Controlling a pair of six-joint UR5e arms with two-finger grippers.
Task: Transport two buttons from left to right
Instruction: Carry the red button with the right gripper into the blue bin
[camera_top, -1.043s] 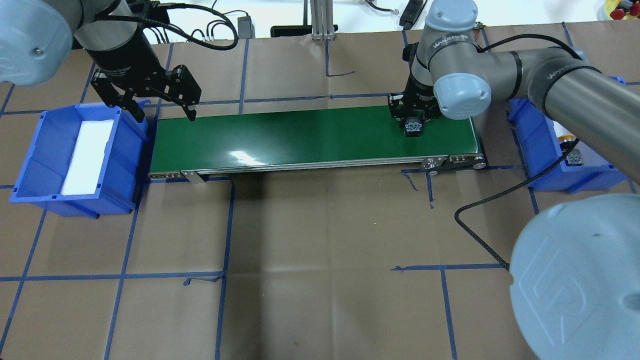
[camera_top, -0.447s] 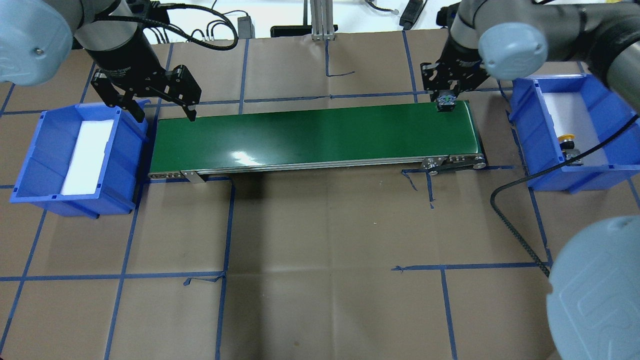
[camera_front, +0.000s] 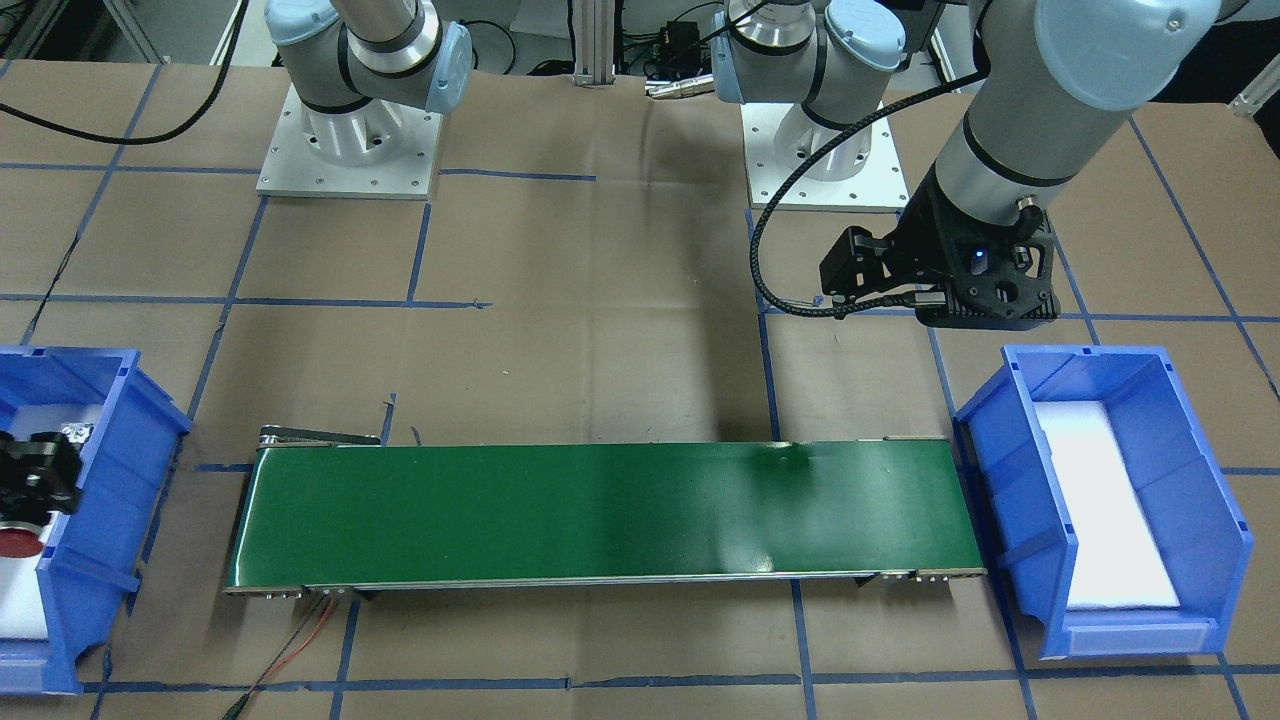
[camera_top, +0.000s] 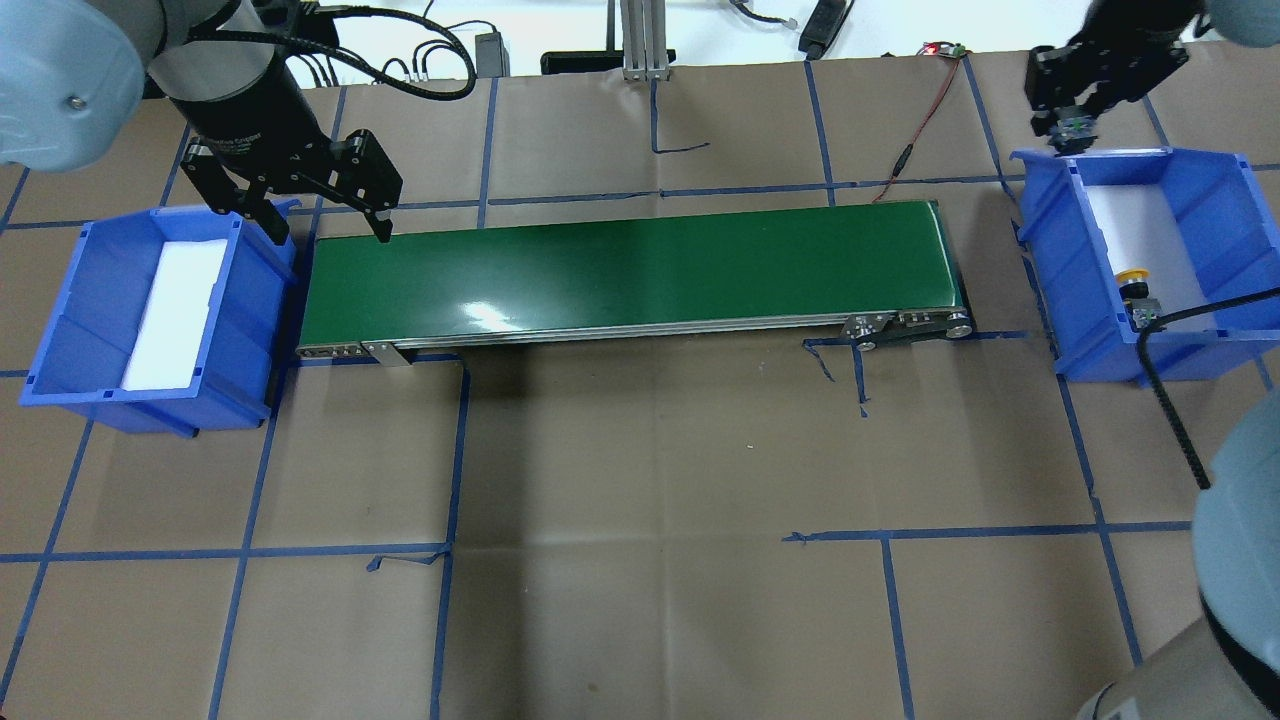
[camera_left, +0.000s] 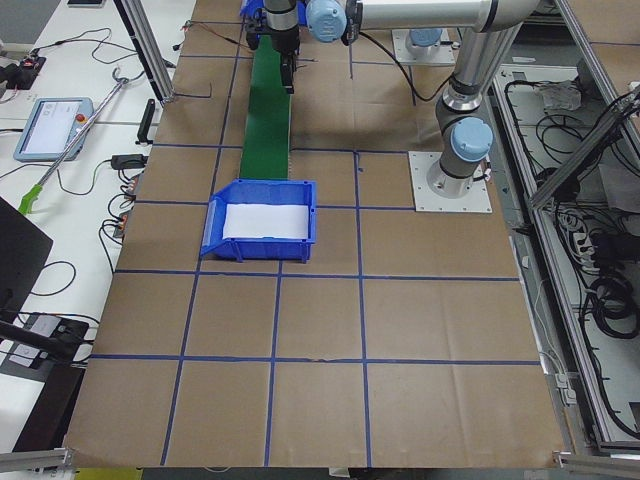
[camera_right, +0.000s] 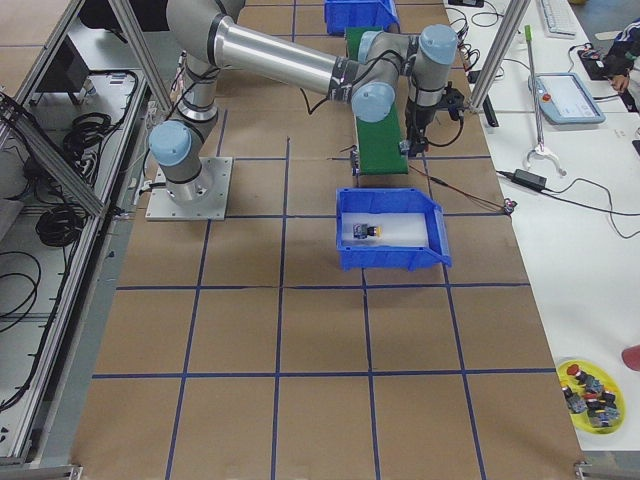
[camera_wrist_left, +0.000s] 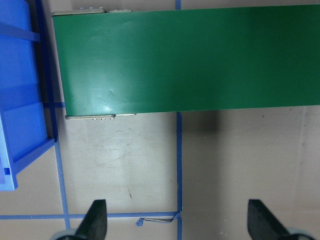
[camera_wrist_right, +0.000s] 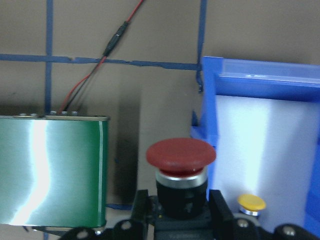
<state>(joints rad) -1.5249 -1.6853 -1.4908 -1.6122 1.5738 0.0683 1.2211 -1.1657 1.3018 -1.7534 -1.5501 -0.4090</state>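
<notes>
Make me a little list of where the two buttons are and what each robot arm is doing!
red button: gripped by the right end effector, up in the air by the far corner of the right bin, not yet put down
yellow button: lying inside the right bin
left end effector: open, holding nothing, above the left end of the green belt
left bin: white pad inside, no buttons seen
green belt: nothing on it
</notes>
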